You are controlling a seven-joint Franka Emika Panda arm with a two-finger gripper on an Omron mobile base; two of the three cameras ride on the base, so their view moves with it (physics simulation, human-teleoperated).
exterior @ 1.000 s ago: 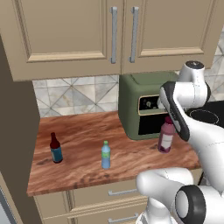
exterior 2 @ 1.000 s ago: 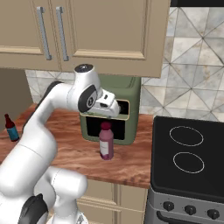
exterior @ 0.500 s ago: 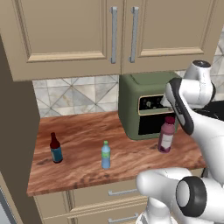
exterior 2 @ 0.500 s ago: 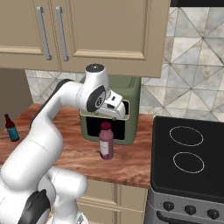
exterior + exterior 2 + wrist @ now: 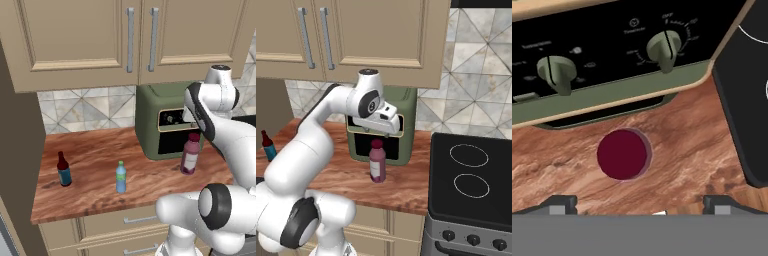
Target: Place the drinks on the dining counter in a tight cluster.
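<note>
Hand view looks straight down on the purple bottle [image 5: 623, 154], centred below and between the gripper's [image 5: 639, 204] spread, empty jaws; apparently aligned for a top grasp.

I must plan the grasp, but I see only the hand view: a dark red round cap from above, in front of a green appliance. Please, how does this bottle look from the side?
Observer: It is a stout purple-capped bottle with a white label, standing upright on the wood counter, just in front of the green appliance.
Operator: Are the other drinks near it?
Observer: No. The light-blue bottle stands apart, toward the counter's middle, and the dark-brown bottle is near the far left end.
Operator: Where is the gripper relative to the cap?
Observer: The gripper hangs above the cap, with a gap under it, fingers spread wide, holding nothing.
</note>
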